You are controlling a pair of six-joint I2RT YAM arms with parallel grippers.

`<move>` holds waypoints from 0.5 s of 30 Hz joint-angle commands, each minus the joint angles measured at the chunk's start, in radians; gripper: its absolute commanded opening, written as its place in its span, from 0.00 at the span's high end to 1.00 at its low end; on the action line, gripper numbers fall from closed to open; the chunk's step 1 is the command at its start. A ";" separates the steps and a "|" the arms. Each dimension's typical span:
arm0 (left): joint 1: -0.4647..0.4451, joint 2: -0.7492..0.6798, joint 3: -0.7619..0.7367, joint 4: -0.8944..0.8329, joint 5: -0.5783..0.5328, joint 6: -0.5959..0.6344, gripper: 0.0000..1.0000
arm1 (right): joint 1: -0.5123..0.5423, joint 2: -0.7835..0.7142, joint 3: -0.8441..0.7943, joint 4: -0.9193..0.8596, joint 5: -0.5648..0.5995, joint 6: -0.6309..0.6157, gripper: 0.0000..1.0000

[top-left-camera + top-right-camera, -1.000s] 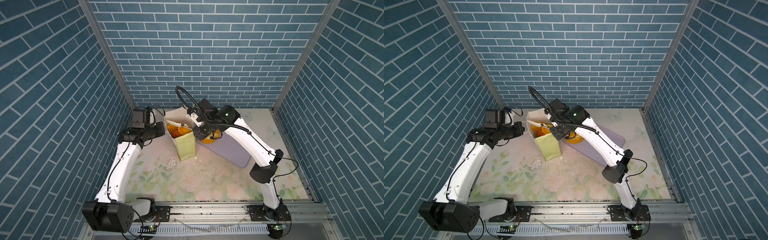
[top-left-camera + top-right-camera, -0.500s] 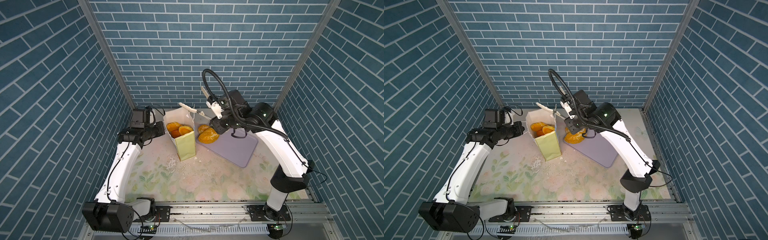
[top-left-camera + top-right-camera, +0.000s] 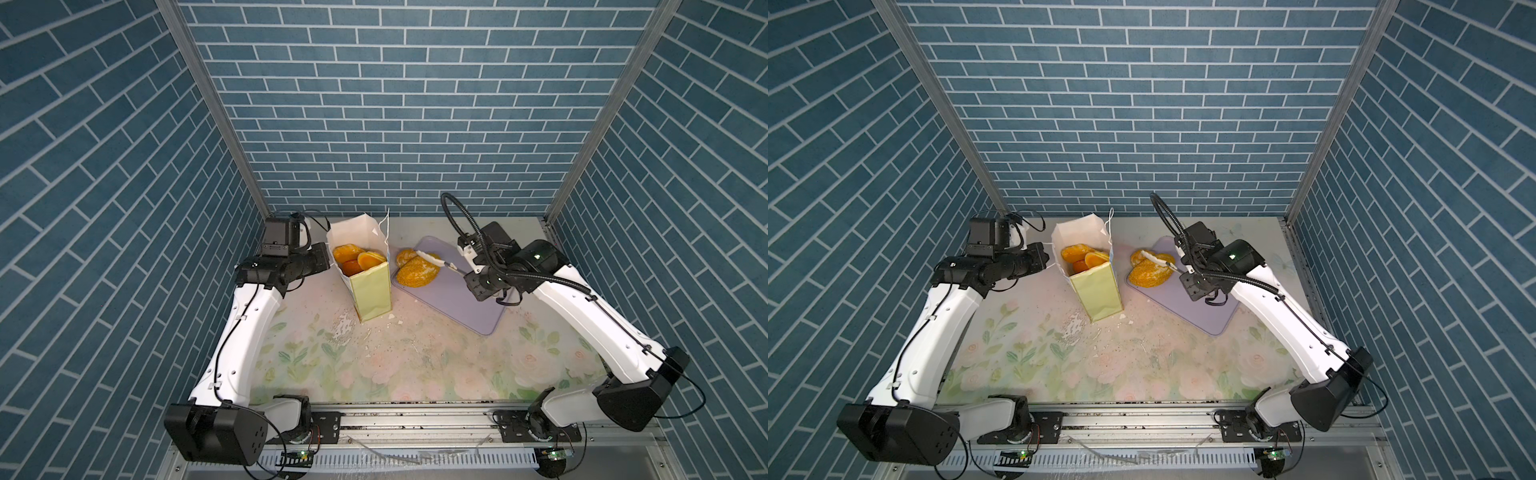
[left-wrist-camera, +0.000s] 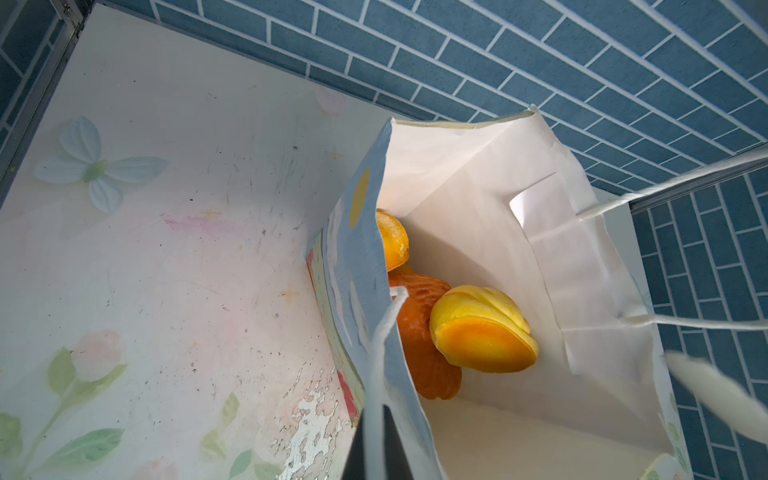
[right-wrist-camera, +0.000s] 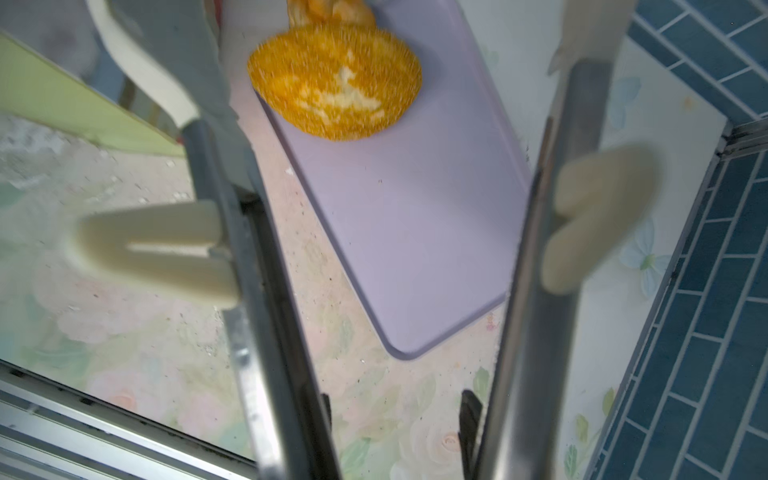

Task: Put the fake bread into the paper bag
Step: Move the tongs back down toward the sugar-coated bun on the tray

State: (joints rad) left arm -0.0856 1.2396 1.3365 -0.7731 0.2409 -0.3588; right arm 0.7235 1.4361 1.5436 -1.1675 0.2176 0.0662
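The paper bag stands upright and open, with several pieces of fake bread inside. In the left wrist view a yellow pastry and an orange one lie in the bag. My left gripper is shut on the bag's left handle. A seeded loaf and another pastry lie on the lavender tray. My right gripper is holding metal tongs. The tongs' cream tips are spread, empty, over the loaf.
The lavender tray lies flat to the right of the bag. Crumbs and peeled patches mark the floral tabletop in front of the bag. Blue brick walls close in the back and both sides.
My right arm has swung back to the right, from over the bag's mouth to above the tray, carrying the tongs. The left arm and the bag have stayed still.
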 commanded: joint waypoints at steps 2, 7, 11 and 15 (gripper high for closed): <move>-0.004 -0.007 0.003 -0.008 -0.006 0.012 0.95 | -0.002 0.003 -0.083 0.160 0.081 -0.196 0.50; -0.004 -0.005 -0.008 -0.009 -0.014 0.015 0.95 | 0.001 0.014 -0.183 0.295 0.086 -0.389 0.49; -0.004 -0.001 -0.019 0.001 -0.012 0.012 0.95 | 0.004 0.064 -0.195 0.330 0.130 -0.510 0.49; -0.003 0.007 -0.021 0.002 -0.015 0.013 0.95 | 0.004 0.116 -0.207 0.362 0.163 -0.623 0.48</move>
State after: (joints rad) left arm -0.0856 1.2400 1.3293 -0.7723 0.2356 -0.3584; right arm 0.7238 1.5257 1.3460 -0.8753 0.3321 -0.4065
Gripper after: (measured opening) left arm 0.053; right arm 0.518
